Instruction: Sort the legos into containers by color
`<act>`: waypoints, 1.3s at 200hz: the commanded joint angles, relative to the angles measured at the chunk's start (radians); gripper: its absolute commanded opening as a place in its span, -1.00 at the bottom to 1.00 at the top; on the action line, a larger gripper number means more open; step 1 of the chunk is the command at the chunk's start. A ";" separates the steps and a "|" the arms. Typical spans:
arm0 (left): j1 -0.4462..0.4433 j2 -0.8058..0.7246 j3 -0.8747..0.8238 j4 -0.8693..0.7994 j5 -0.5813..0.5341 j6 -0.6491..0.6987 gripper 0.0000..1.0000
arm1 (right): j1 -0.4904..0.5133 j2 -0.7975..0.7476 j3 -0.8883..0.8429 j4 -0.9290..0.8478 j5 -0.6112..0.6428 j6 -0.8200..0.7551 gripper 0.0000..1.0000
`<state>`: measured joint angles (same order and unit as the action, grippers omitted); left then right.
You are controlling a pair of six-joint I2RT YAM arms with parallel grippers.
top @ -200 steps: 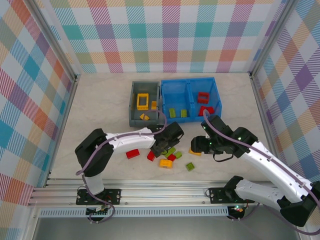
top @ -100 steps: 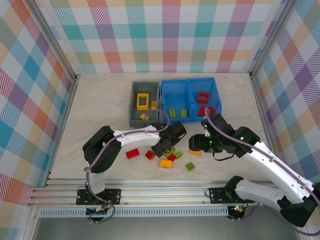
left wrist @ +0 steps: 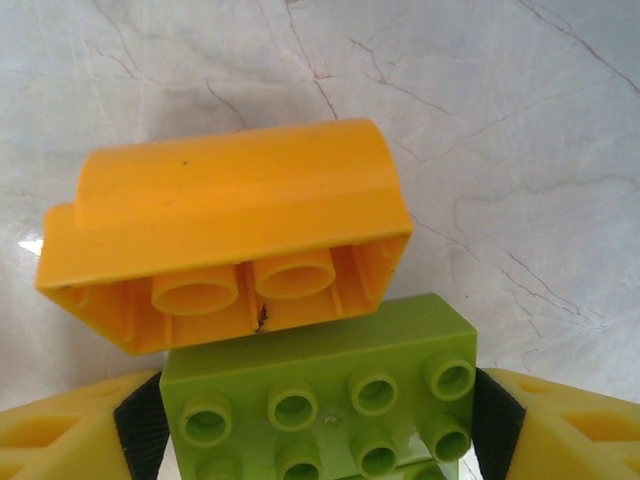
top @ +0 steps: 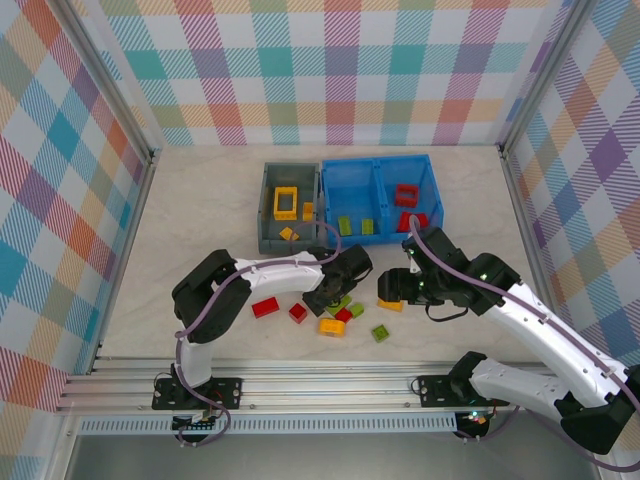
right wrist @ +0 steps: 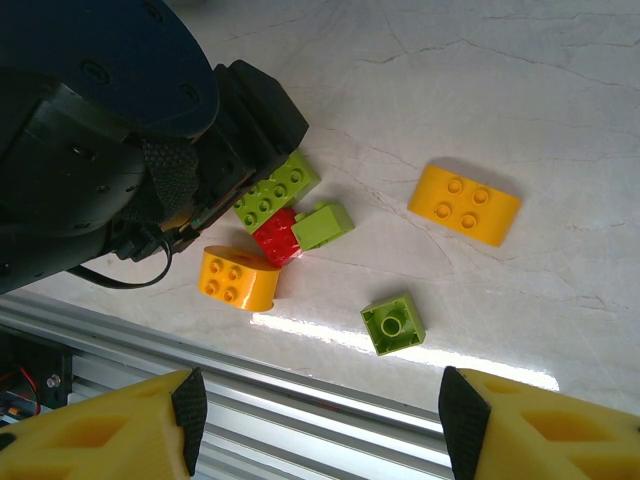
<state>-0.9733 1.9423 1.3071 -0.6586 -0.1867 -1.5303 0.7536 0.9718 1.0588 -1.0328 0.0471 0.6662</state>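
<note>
On the marbled table (left wrist: pixel 520 120), the left gripper (left wrist: pixel 318 425) brackets a green brick (left wrist: pixel 330 385), though whether it grips is unclear. The orange brick (left wrist: pixel 230 220) crowding it could snag and be dragged along. The right gripper (right wrist: pixel 315 420) hangs wide, empty.

Green brick (left wrist: pixel 318 395): near end cut off by the lower edge. Right hand (right wrist: pixel 316 415): both fingers (right wrist: pixel 90 430) cropped at the lower edge.

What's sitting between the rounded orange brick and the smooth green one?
A red brick, close against the orange brick and the smooth green brick, in the right wrist view.
</note>
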 commanded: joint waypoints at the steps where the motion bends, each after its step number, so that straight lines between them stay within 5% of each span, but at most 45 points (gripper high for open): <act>1: 0.016 0.047 -0.004 0.011 -0.006 -0.002 0.46 | 0.006 -0.010 0.015 0.010 -0.004 0.000 0.30; 46: 0.006 -0.050 0.011 -0.014 -0.100 0.048 0.16 | 0.006 -0.051 0.015 0.047 -0.025 -0.024 0.31; 105: 0.020 -0.148 0.257 -0.115 -0.178 0.339 0.07 | 0.004 -0.099 0.073 0.187 0.050 -0.071 0.33; 188: 0.197 0.233 0.771 -0.103 -0.037 0.676 0.04 | 0.002 -0.151 -0.141 0.768 0.163 -0.063 0.34; 260: 0.247 0.487 1.007 -0.110 -0.072 0.777 0.09 | 0.001 -0.165 -0.174 0.772 0.169 -0.030 0.35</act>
<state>-0.7383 2.3981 2.2505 -0.7372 -0.2363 -0.8001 0.7532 0.8337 0.8955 -0.3019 0.2005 0.6182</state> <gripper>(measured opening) 0.607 0.672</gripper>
